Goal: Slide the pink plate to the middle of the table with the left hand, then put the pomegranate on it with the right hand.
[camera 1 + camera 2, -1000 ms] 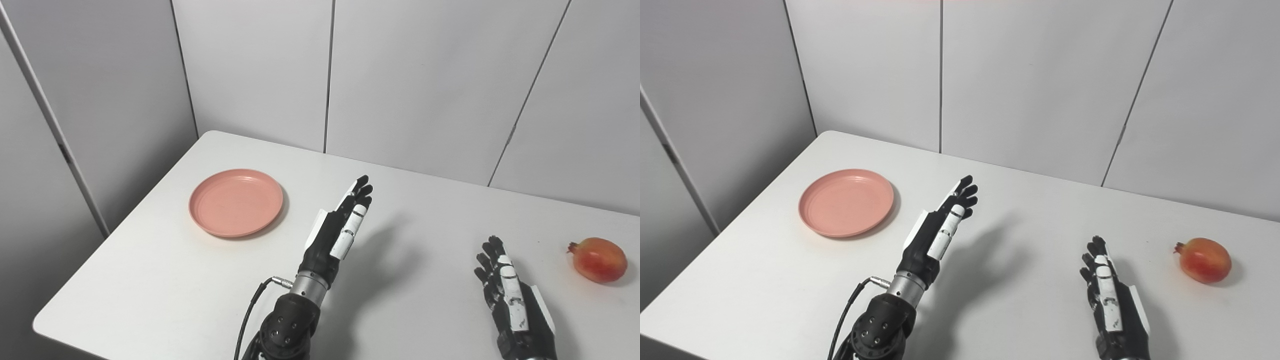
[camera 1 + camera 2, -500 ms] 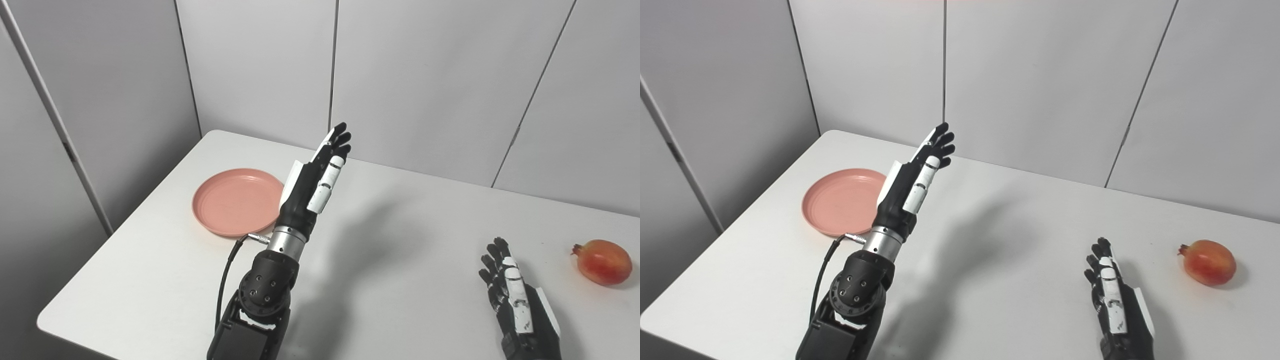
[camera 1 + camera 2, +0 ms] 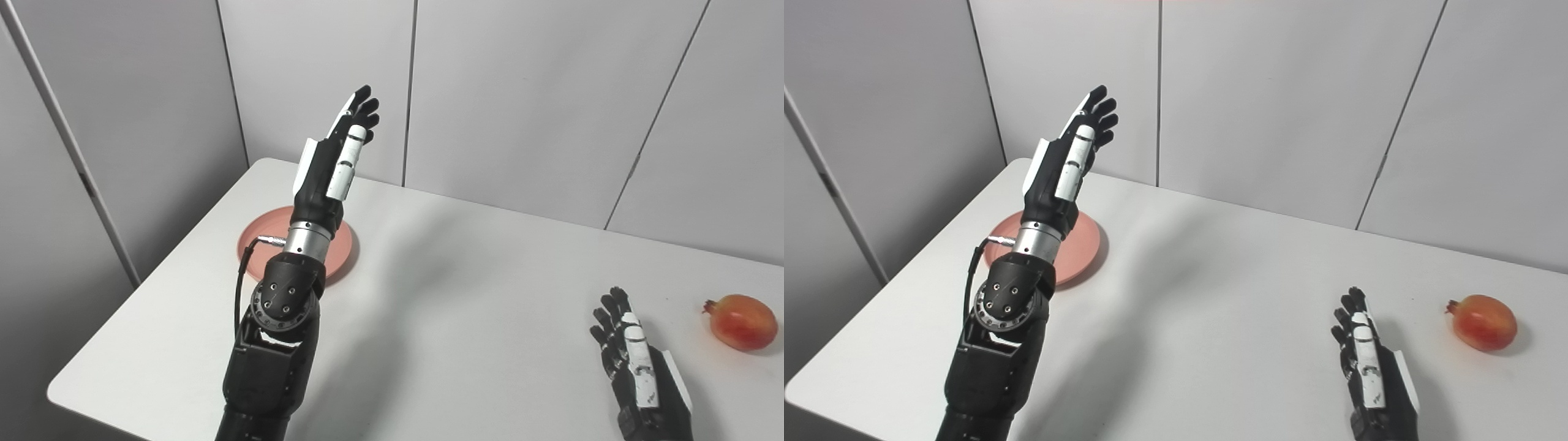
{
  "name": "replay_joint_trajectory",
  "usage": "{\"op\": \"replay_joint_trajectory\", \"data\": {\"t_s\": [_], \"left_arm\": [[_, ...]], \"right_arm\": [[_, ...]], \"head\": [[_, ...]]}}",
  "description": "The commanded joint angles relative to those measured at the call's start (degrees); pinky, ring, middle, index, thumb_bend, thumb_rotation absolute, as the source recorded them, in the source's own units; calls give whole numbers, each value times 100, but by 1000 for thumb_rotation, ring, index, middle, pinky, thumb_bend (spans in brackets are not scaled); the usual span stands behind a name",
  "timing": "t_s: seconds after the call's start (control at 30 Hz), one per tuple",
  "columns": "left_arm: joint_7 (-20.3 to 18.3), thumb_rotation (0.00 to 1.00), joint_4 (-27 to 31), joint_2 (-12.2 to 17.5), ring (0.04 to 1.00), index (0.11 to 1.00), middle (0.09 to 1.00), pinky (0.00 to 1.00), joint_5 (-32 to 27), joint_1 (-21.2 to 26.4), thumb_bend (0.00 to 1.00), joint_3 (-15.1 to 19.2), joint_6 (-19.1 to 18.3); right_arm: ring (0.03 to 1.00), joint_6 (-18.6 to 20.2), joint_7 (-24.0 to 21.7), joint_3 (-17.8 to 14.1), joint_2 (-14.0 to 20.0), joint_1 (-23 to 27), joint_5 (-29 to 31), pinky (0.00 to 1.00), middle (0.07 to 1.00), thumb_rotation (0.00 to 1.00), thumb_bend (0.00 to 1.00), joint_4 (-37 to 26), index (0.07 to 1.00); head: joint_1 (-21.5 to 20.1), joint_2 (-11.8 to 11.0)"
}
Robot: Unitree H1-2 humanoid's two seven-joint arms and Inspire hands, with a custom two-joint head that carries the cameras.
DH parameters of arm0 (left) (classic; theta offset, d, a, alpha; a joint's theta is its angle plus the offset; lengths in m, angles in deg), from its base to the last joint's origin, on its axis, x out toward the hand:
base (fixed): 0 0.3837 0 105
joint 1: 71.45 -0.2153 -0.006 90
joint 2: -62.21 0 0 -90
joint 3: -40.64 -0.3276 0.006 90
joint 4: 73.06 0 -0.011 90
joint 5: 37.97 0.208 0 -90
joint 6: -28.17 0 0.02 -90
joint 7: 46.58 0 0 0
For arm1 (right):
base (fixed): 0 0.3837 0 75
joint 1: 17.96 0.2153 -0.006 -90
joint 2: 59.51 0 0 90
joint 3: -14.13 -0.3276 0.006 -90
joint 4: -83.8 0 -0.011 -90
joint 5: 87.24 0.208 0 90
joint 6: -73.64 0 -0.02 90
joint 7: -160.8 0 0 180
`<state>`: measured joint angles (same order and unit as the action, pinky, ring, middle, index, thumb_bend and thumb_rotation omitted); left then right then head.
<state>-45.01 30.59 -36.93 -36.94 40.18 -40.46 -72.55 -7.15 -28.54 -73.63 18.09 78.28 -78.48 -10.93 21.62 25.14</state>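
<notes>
plate (image 3: 343, 248) far-left on table (image 3: 465, 294) | pomegranate (image 3: 742, 313) right, well apart

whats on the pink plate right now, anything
Nothing shows on the visible parts of the plate. The raised left arm hides much of its middle, so that part cannot be checked. The pomegranate lies far right on the table.
</notes>
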Motion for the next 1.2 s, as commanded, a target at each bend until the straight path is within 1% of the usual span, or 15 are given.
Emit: {"op": "replay_joint_trajectory", "data": {"t_s": [0.0, 0.17, 0.27, 0.37, 0.47, 0.5, 0.57, 0.67, 0.77, 0.93, 1.17], "left_arm": [[33, 1000, 151, 188, 902, 902, 915, 917, -86, 357, 409, 87, 43], [5, 1000, -13, 365, 859, 862, 877, 872, -265, 340, 436, 267, 287], [83, 1000, 12, 413, 830, 847, 860, 857, -322, 320, 443, 397, 246], [167, 1000, 67, 448, 865, 860, 873, 846, -320, 309, 446, 551, 115], [270, 1000, 113, 456, 880, 860, 879, 859, -309, 294, 447, 703, -18], [310, 1000, 121, 464, 868, 851, 874, 856, -293, 290, 417, 745, -40], [333, 1000, 113, 543, 862, 845, 872, 858, -264, 269, 391, 820, -51], [327, 1000, 34, 666, 875, 855, 882, 874, -347, 235, 387, 985, -57], [383, 1000, -76, 714, 879, 864, 881, 896, -483, 244, 378, 1157, -40], [483, 1000, -240, 782, 862, 863, 870, 876, -600, 246, 389, 1333, -21], [512, 1000, -494, 930, 900, 878, 896, 881, -886, 222, 370, 1533, 24]], "right_arm": [[1000, -107, -28, -11, 0, 121, 41, 1000, 1000, 1000, 154, -189, 1000], [1000, -53, -9, -11, 19, 117, 12, 1000, 1000, 1000, 152, -216, 1000], [1000, -126, -14, -39, 14, 115, 43, 1000, 1000, 1000, 138, -184, 1000], [1000, -166, -7, -43, -3, 112, 39, 1000, 1000, 1000, 136, -163, 1000], [1000, -170, -12, -44, -4, 104, 44, 1000, 1000, 1000, 134, -162, 1000], [1000, -180, -9, -42, 0, 103, 33, 1000, 1000, 1000, 131, -164, 1000], [1000, -201, -17, -39, 12, 107, 23, 1000, 1000, 1000, 127, -152, 1000], [1000, -193, -32, -54, 20, 101, 60, 1000, 1000, 1000, 128, -158, 1000], [1000, -169, -46, -80, 25, 90, 111, 1000, 1000, 1000, 133, -180, 1000], [1000, -153, -96, -72, 88, 85, 107, 1000, 1000, 1000, 144, -177, 1000], [1000, -112, -77, -60, 109, 67, 94, 1000, 1000, 1000, 123, -230, 1000]], "head": [[4, 7], [43, -10], [82, -34], [92, -60], [82, -74], [82, -74], [86, -75], [130, -94], [142, -87], [192, -112], [239, -124]]}}
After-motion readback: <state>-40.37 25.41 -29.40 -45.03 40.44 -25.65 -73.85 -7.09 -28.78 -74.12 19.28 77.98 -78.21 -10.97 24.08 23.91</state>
